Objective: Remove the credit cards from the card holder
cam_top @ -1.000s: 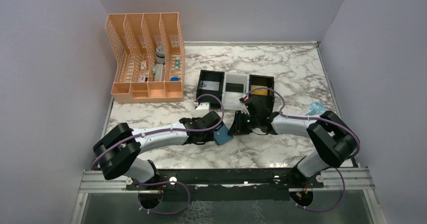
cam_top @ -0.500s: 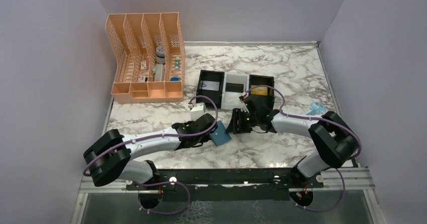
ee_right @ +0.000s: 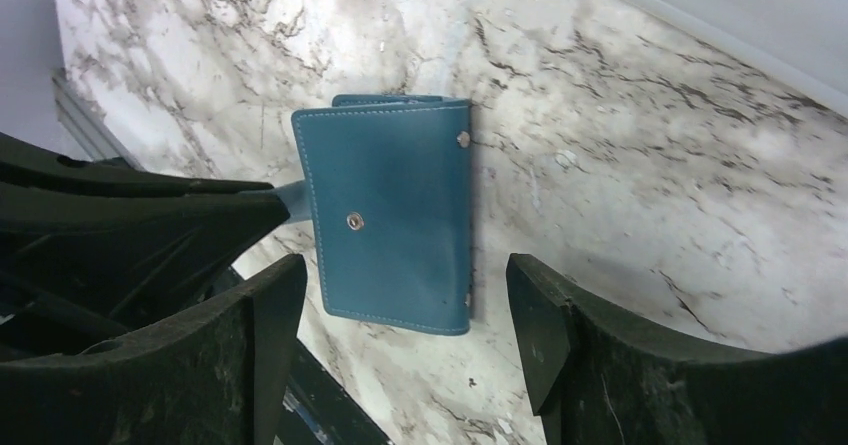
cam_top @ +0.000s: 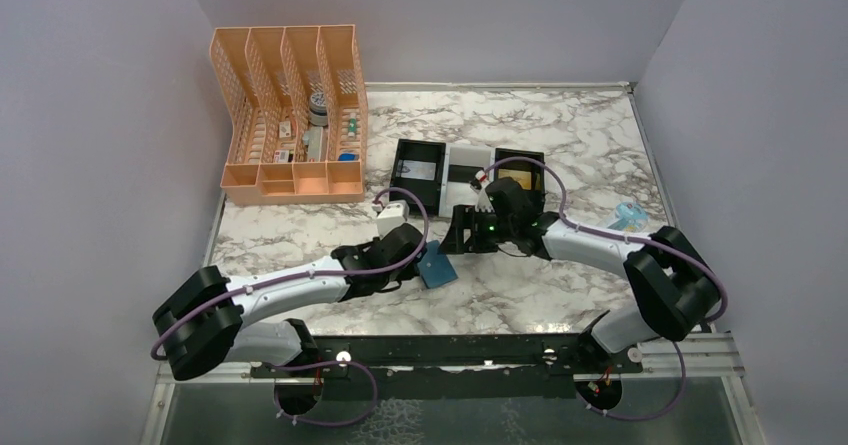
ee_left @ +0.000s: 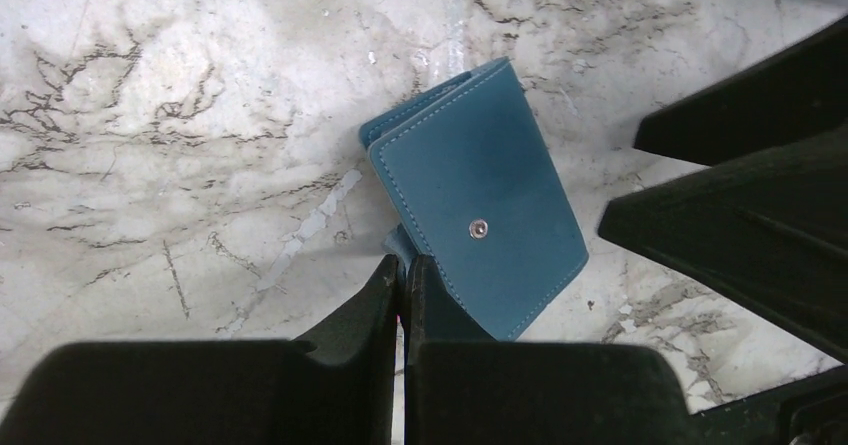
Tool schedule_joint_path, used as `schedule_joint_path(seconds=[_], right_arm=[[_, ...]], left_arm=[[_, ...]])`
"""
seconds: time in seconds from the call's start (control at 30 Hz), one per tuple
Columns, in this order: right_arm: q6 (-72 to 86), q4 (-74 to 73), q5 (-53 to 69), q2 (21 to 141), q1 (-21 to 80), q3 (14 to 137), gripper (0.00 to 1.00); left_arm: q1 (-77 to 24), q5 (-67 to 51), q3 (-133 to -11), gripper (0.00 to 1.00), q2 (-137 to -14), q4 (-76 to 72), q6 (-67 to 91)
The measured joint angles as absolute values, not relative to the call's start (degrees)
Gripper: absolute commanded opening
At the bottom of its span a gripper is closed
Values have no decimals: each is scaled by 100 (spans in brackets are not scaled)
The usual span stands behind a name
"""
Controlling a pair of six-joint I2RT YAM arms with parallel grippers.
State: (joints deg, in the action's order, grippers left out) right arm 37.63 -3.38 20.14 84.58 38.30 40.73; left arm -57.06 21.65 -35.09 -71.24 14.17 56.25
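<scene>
pinching the wallet (ee_left: 478, 220) edge, left gripper (ee_left: 403, 275) is closed on it; right gripper (ee_right: 405, 275) hangs wide open, empty — wallet still folded shut, opening it next.

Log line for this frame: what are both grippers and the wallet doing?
left gripper: shut on card holder at its edge | right gripper: open, above it | card holder: folded shut on marble table
</scene>
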Motion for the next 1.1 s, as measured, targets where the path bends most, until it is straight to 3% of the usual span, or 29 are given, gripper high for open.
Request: schedule_joint_path(seconds=[0.43,0.83,1.1], right_arm=[[4128,-384,2154,8927,3830,4187,69],[4574,-1326,36,7295,3830,3854,68],[4609,-1267,-204,6604,3830,3267,60]], left_arm=[[-5704,1645,-4101,0,-6709,1317,4685],[-5763,937,-4893,0,-7478,1131,3752],[-5837,867,-4919,0,-7618,1208,3605]])
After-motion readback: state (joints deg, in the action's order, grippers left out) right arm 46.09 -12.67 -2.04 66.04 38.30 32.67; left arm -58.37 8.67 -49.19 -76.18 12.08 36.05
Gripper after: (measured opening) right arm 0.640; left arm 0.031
